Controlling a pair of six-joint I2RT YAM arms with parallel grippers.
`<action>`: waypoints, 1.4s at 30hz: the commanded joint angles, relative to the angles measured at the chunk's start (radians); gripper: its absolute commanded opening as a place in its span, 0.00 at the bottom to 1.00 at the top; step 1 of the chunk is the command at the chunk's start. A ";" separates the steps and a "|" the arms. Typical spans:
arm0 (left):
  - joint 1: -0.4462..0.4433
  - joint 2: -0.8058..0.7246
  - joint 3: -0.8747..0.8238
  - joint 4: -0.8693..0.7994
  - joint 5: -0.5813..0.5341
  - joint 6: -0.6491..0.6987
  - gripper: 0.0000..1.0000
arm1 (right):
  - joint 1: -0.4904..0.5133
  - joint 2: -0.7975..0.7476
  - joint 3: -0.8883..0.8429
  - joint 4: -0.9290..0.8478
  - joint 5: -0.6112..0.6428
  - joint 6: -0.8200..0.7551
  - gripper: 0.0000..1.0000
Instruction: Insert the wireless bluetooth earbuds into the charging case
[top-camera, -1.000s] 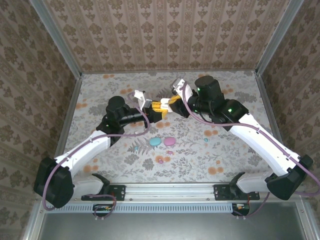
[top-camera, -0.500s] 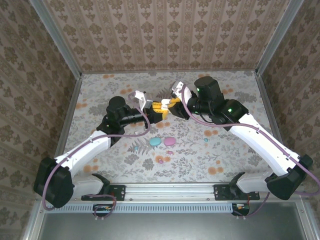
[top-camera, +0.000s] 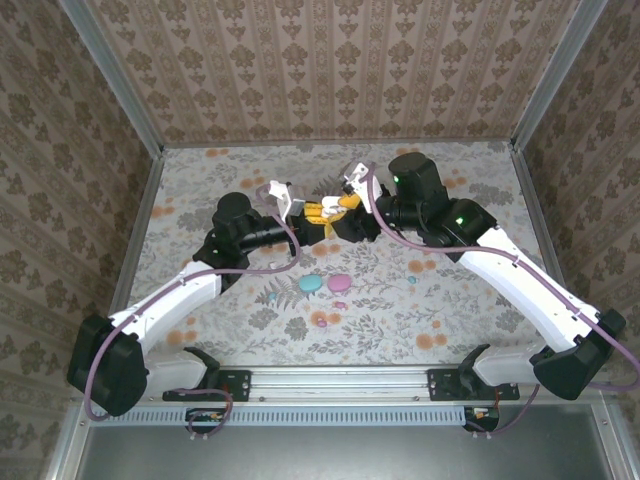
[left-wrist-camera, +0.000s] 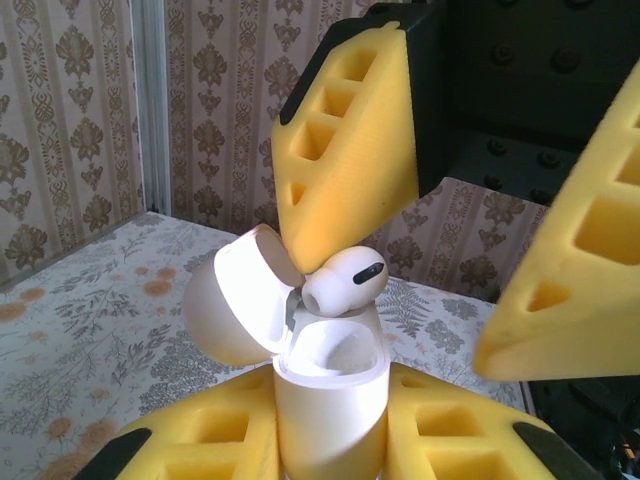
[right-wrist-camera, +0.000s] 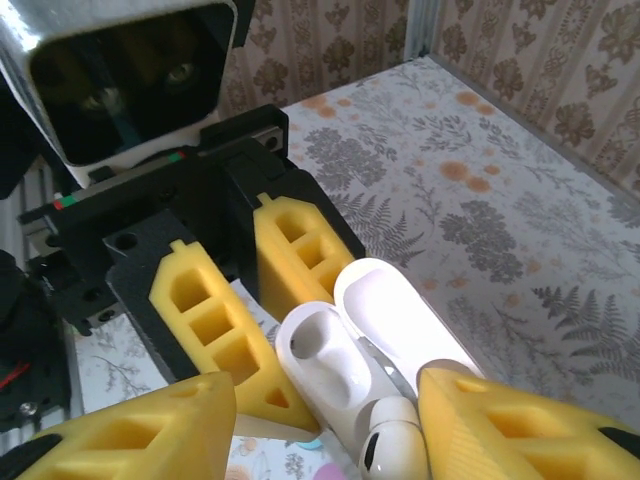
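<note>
Two grippers meet at one white case (left-wrist-camera: 328, 392). L gripper (left-wrist-camera: 330, 440) clamps it upright, lid (left-wrist-camera: 232, 305) swung open. R gripper (right-wrist-camera: 320, 440) stands w/ jaws well apart. A white earbud (left-wrist-camera: 342, 280) lies across the case's mouth, touching one R finger (left-wrist-camera: 350, 170). On the table (top-camera: 450, 320), nearer the bases than the case: teal pod (top-camera: 312, 284), pink pod (top-camera: 341, 282), loose buds (top-camera: 321, 320).

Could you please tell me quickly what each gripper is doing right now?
Left gripper: closed, holding the white charging case.
Right gripper: open, jaws either side of the earbud.
</note>
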 joint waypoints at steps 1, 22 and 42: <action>-0.010 -0.024 0.000 0.038 -0.012 0.026 0.24 | -0.020 -0.028 0.018 0.043 -0.078 0.104 0.56; -0.014 -0.068 -0.046 0.073 -0.114 0.082 0.24 | -0.167 -0.029 0.009 0.048 -0.167 0.524 0.48; -0.017 -0.069 -0.050 0.095 -0.118 0.082 0.24 | -0.163 0.058 0.032 -0.055 -0.218 0.449 0.42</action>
